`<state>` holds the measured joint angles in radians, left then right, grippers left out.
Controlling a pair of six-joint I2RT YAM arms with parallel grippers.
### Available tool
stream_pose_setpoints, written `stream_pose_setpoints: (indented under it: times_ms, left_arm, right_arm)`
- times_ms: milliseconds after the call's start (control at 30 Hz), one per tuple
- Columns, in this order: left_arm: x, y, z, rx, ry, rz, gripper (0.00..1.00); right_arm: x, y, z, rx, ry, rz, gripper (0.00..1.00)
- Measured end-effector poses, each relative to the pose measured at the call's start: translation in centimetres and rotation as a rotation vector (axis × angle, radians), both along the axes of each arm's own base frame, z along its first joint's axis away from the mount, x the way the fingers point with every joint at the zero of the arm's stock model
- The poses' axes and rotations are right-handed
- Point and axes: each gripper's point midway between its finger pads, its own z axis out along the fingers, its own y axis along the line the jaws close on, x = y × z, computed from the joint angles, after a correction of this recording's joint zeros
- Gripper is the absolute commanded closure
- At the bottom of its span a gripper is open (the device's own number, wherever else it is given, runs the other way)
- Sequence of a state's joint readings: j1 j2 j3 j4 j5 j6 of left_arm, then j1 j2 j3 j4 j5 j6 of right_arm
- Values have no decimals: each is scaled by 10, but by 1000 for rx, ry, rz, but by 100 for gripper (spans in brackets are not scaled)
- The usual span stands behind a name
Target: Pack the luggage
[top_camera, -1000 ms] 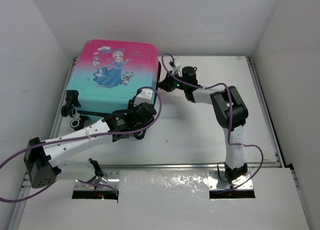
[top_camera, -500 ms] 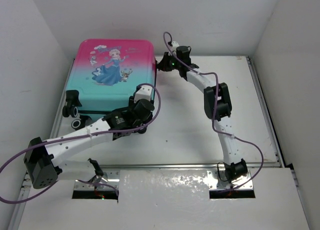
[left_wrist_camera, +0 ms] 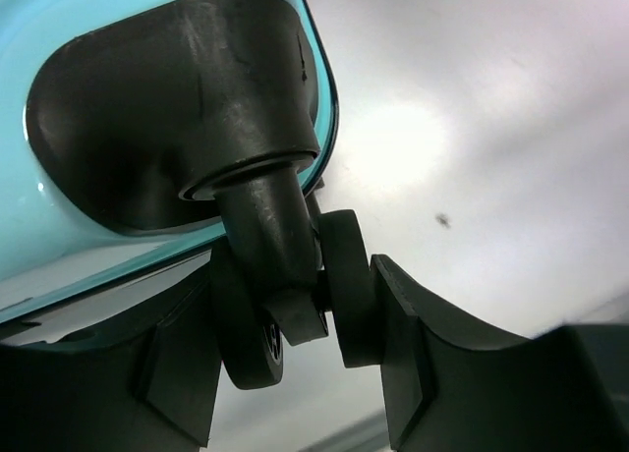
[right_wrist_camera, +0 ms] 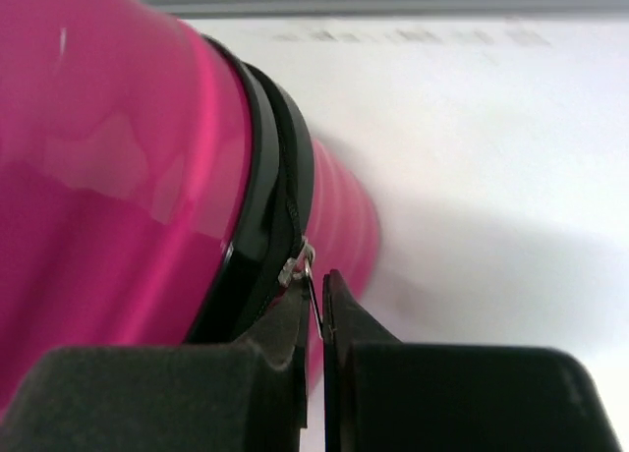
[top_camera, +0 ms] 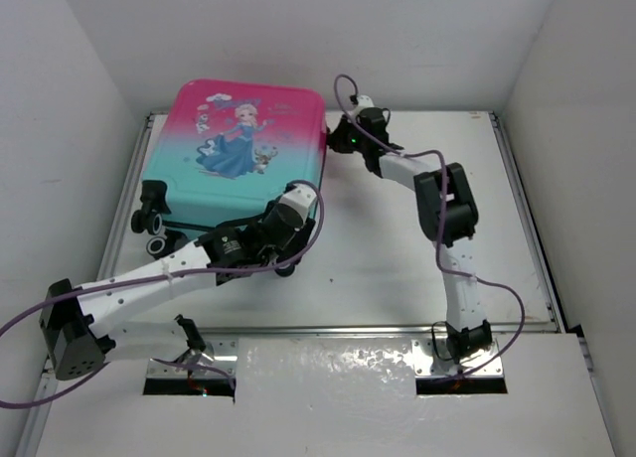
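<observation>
Luggage [top_camera: 238, 149], a small hard-shell child's suitcase with a pink-to-teal gradient shell, is laid flat on the white bench [top_camera: 397, 248]. It occupies the far-left part of the bench. The face printed with a cartoon princess in a blue dress is turned upward. The pink end is directed away from the arm bases and the teal end toward them.

Two small black wheels [top_camera: 151, 197] are seen at the near-left corner of the luggage. A third black twin caster wheel [left_wrist_camera: 295, 305] is located at the near-right corner, under a dark rounded housing set into the teal shell [left_wrist_camera: 25, 20].

The left gripper [top_camera: 288, 263] is positioned at this near-right corner. In the left wrist view, its black fingers [left_wrist_camera: 413, 354] are set at a medium spread, one on each side of the caster wheel. The wheel is held between them, and both fingers appear to be in contact with it.

The right gripper [top_camera: 333, 139] is placed against the far-right side of the luggage, at the pink end. In the right wrist view, the pink shell [right_wrist_camera: 108, 177] is divided by a black zipper band [right_wrist_camera: 270, 177]. A small silver zipper pull [right_wrist_camera: 307, 275] hangs from this band. The right fingers [right_wrist_camera: 344, 314] are pressed together with almost no gap, and the zipper pull is pinched between them.

Purple cables [top_camera: 129, 278] are routed along both arms on the near side of the luggage.
</observation>
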<state>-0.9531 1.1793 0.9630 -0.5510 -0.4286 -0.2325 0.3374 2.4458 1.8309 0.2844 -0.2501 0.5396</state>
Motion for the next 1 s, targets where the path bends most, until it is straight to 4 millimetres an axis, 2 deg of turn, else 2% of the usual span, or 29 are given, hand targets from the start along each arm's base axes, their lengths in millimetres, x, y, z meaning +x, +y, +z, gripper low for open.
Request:
stream_pose_setpoints:
  times_ms: [233,400,433,467,533,567,633,667,733,767,833,933,1000]
  left_arm:
    - [-48,-37,-2,-23,30,-237,100]
    - [-76,-52,-2,-21,45,-353,98]
    - [-79,-52,-1,-16,41,-358,87]
    - [-81,-50,0,-8,34,-359,69]
    - [-74,-42,5,15,6,-303,51]
    - [-70,-37,9,20,-5,-267,29]
    - [-55,-22,16,22,-19,-151,20]
    - [-48,-14,18,20,-9,-98,12]
    - [-37,5,19,27,15,12,7]
    - [-30,14,19,31,14,70,1]
    - [-17,29,24,36,13,176,0]
    - [-9,43,39,32,-6,297,0]
    - [-5,51,52,6,-31,397,0]
  right_arm:
    - [-53,-81,0,-6,83,-188,100]
    - [-117,-156,6,-44,92,-408,100]
    - [-131,-171,6,-55,90,-456,100]
    - [-147,-188,7,-60,79,-510,100]
    - [-175,-211,8,-66,63,-587,100]
    - [-190,-221,8,-68,54,-622,100]
    - [-214,-236,9,-74,42,-670,100]
    - [-224,-241,9,-75,34,-689,100]
    - [-243,-245,9,-85,15,-718,100]
    - [-251,-243,9,-98,8,-722,100]
    - [-265,-241,10,-132,-10,-750,100]
    - [-289,-217,8,-144,-40,-703,100]
    - [-304,-193,8,-146,-61,-650,100]
